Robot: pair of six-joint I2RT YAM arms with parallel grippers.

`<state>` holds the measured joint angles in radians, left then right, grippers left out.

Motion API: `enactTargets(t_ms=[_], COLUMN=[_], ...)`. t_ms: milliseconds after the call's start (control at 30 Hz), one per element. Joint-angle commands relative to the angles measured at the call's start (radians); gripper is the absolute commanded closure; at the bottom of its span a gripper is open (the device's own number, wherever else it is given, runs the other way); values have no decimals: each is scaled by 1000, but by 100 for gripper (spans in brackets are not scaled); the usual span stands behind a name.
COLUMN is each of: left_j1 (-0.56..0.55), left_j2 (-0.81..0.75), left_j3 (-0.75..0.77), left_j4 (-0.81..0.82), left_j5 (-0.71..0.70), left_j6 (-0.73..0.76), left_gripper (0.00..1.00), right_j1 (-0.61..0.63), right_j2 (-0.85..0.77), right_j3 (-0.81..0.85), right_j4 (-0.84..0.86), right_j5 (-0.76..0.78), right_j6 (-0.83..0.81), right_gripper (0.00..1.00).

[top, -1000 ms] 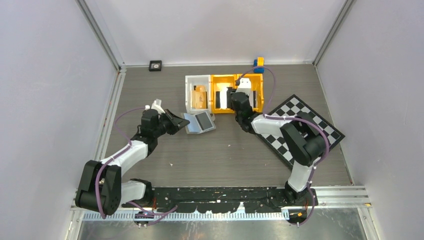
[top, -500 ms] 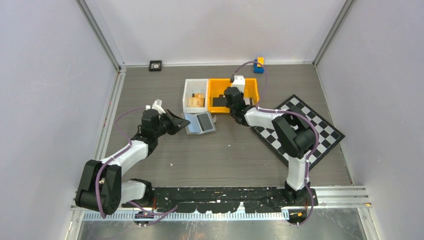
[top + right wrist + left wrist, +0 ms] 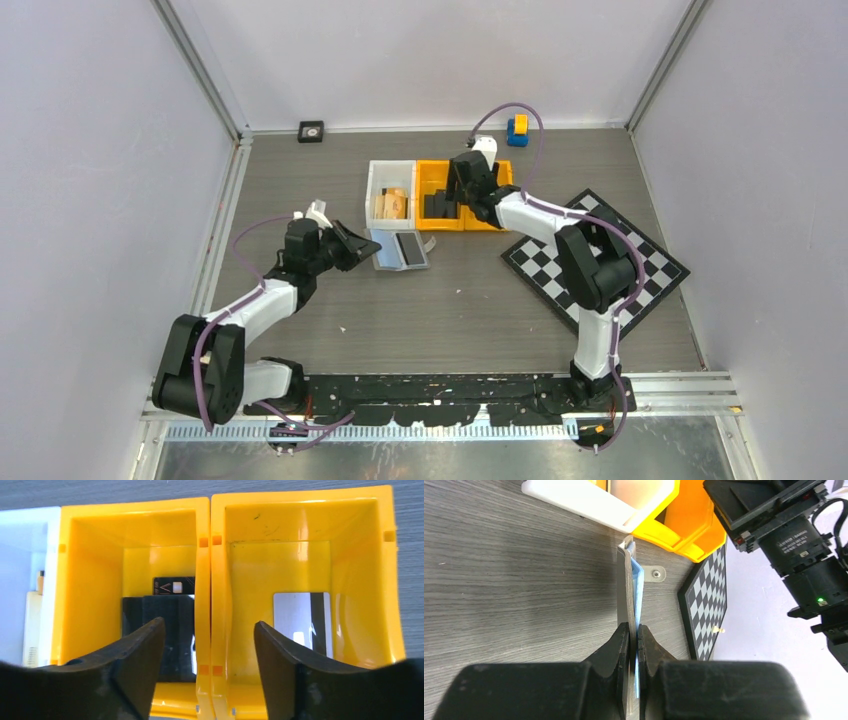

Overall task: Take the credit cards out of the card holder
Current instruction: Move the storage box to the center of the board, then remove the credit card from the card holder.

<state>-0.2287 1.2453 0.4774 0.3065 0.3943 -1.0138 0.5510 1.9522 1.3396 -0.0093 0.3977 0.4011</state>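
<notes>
Fingers [image 3: 620, 647] of the left gripper [image 3: 634, 630] pinch the card holder [image 3: 626, 590] near the orange bins [image 3: 210, 565]; the right gripper [image 3: 207, 626] hangs spread above them.

The wallet [image 3: 400, 250] lies in front of three bins [image 3: 392, 170], the game board [image 3: 650, 262] to their right. Several cards lie in the middle bin [image 3: 90, 580], another card [image 3: 305, 615] in the right bin [image 3: 360, 580].

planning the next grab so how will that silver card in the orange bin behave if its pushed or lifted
Probably slippery: the silver card has a glossy, mirror-like face. Likely stiff and light, since it looks thin and flat. It seems to lie flush on the floor of the orange bin, so a push would likely slide it to a wall.
</notes>
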Motion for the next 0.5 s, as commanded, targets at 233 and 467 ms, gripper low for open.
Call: enactTargets(t_ms=[233, 467], left_j1=[0, -3], left_j2=[4, 25], left_j3=[19, 16], left_j4=[87, 118], left_j5=[37, 68], left_j6=[-10, -32], left_gripper=[100, 100], right_j1=[-4, -3], right_j2=[-253, -453], right_j3=[65, -124], right_j4=[-194, -256], right_j5=[-70, -141], right_j6=[98, 246], right_gripper=[17, 14])
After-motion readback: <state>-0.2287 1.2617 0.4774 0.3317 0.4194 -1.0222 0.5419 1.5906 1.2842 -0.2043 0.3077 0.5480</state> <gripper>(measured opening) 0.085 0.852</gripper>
